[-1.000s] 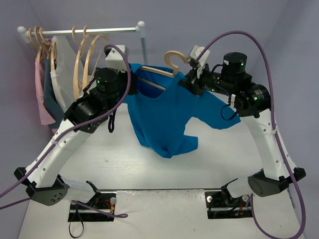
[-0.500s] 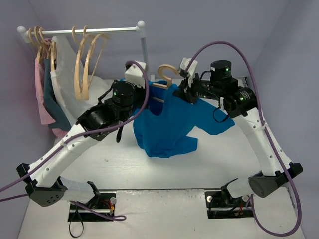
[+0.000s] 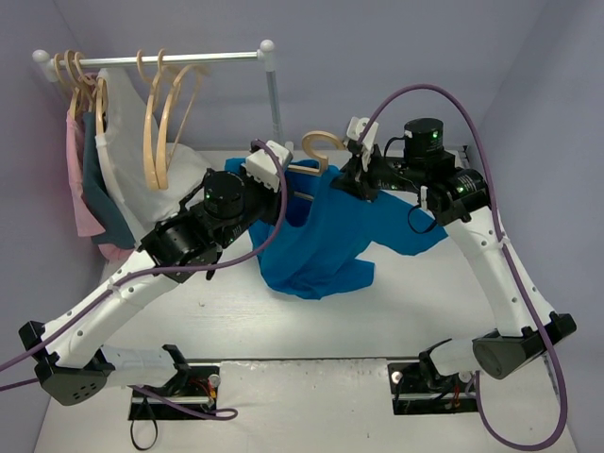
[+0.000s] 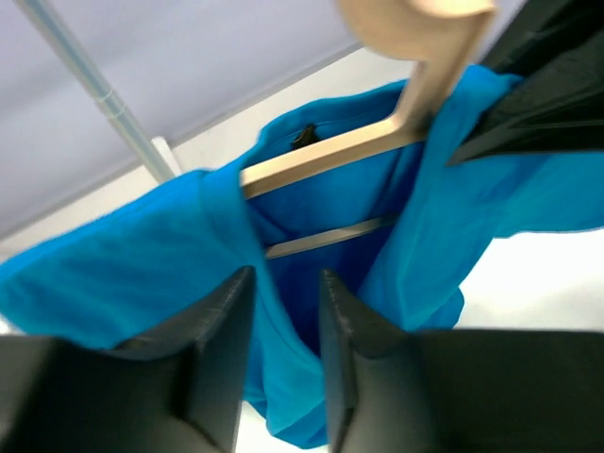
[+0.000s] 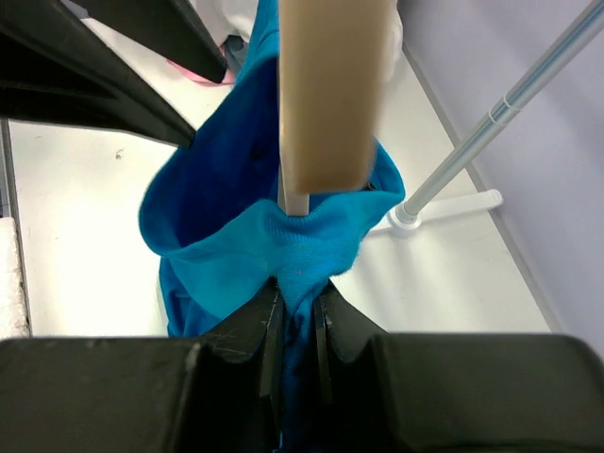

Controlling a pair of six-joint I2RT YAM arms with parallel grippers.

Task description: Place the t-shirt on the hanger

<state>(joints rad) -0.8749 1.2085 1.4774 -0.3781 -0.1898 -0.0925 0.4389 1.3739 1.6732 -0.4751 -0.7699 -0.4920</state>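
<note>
The bright blue t-shirt [image 3: 321, 245] hangs off the pale wooden hanger [image 3: 321, 143], held up over the table with its hem touching the surface. My right gripper [image 3: 356, 179] is shut on a bunch of collar cloth [image 5: 311, 250] just under the hanger's neck [image 5: 330, 94]. My left gripper [image 3: 286, 189] is at the shirt's left shoulder. In the left wrist view its fingers [image 4: 231, 311] stand apart, a fold of blue cloth [image 4: 123, 274] running past the gap, and the hanger's arm and bar [image 4: 330, 156] show inside the neck opening.
A clothes rail [image 3: 170, 58] at the back left carries several bare wooden hangers [image 3: 160, 123], a white garment [image 3: 123, 156], a dark teal one [image 3: 94, 179] and a pink one [image 3: 80, 193]. Its upright pole [image 3: 274, 94] stands just behind the held hanger, foot [image 5: 444, 203] on the table.
My left arm has swung right and forward to the shirt's left shoulder, and its jaws have parted. My right arm lowered the hanger and shirt slightly.
</note>
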